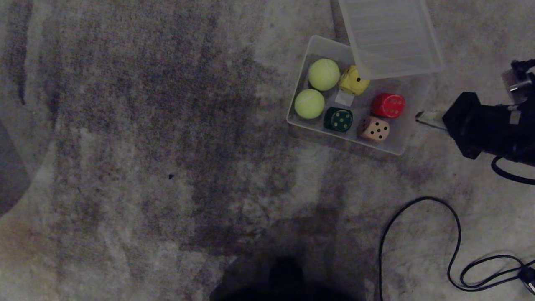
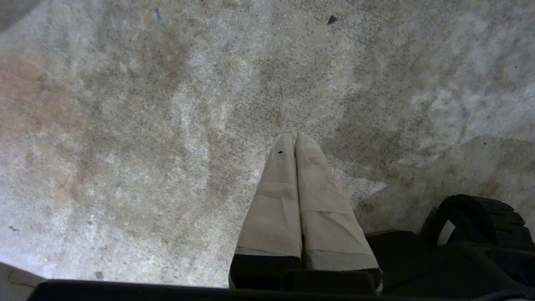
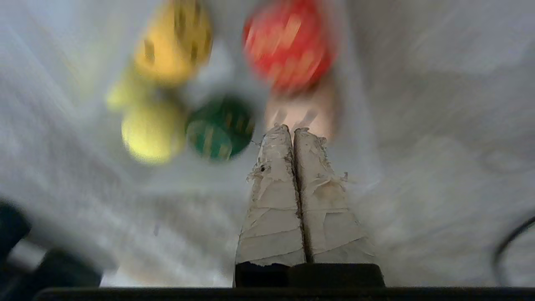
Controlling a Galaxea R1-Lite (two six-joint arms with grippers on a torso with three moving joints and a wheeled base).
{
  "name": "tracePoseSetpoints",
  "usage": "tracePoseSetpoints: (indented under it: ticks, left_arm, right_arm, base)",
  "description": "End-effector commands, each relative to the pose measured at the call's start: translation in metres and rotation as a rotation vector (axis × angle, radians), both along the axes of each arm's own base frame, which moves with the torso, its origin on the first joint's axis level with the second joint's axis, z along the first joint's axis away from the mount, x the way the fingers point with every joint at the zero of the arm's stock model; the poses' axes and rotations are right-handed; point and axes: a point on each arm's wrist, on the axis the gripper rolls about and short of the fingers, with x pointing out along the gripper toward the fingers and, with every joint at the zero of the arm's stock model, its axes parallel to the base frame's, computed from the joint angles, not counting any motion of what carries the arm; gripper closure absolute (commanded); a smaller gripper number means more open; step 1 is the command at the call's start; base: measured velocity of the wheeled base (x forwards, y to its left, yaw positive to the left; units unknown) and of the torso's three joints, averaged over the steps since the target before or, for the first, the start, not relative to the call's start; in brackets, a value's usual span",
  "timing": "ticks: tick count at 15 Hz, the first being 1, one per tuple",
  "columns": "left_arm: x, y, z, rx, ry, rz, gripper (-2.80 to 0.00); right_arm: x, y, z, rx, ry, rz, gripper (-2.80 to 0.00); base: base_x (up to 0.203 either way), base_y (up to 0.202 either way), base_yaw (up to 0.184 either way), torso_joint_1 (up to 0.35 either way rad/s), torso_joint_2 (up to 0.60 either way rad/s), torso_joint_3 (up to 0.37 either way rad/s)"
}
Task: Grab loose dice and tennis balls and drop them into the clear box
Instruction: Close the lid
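A shallow clear plastic box (image 1: 397, 144) sat on the mottled grey carpet (image 1: 167, 146), and every loose piece lay inside it. Two fuzzy yellow-green tennis balls (image 1: 323, 74) rested against the box's left wall, one just behind the other. Beside the farther ball sat the yellow dotted die (image 1: 353, 80), partly under a flat ribbed translucent lid (image 1: 391, 37) that overlapped the box's far right corner. The dark green die (image 1: 338, 119) and the tan die (image 1: 374, 128) lay along the box's near wall, with the red die (image 1: 388, 105) just behind the tan one and a small white label (image 1: 344, 98) on the box floor among them. The right claw (image 1: 419, 115) hung just outside the box's right wall, its tape-wrapped fingers (image 3: 273, 188) pressed together and holding nothing. The left claw (image 2: 295, 140), well away from the box, was likewise closed and empty above bare carpet. A black cable (image 1: 418, 234) looped over the carpet on the near side of the box.
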Motion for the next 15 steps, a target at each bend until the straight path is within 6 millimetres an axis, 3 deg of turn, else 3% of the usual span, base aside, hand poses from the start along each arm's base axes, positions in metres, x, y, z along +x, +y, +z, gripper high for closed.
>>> tracePoseSetpoints:
  ticks: [1, 2, 4, 7, 10, 15]
  left_arm:
    - [0.0, 0.0, 0.0, -0.001, 0.002, 0.001, 0.0]
    - [0.0, 0.0, 0.0, -0.001, 0.002, 0.001, 0.0]
    - [0.0, 0.0, 0.0, -0.001, 0.002, 0.0, 0.0]
    - [0.0, 0.0, 0.0, -0.001, 0.002, 0.001, 0.0]
    - [0.0, 0.0, 0.0, -0.001, 0.002, 0.0, 0.0]
    - [0.0, 0.0, 0.0, -0.001, 0.002, 0.001, 0.0]
  right_arm:
    - [-0.011, -0.031, 0.012, 0.01, -0.049, -0.123, 0.0]
    - [-0.018, -0.043, 0.017, 0.012, -0.07, -0.173, -2.8]
    - [-0.028, -0.058, 0.027, 0.039, -0.11, -0.245, -2.8]
    - [-0.028, -0.082, 0.036, 0.181, -0.13, -0.326, -2.8]
    - [-0.009, -0.106, 0.037, 0.313, -0.224, -0.307, -2.8]
    - [0.023, -0.121, 0.033, 0.431, -0.29, -0.116, -2.8]
  base:
    - [0.0, 0.0, 0.0, 0.0, 0.0, 0.0]
    - [0.0, 0.0, 0.0, 0.0, 0.0, 0.0]
    - [0.0, 0.0, 0.0, 0.0, 0.0, 0.0]
    - [0.0, 0.0, 0.0, 0.0, 0.0, 0.0]
    - [0.0, 0.0, 0.0, 0.0, 0.0, 0.0]
    - [0.0, 0.0, 0.0, 0.0, 0.0, 0.0]
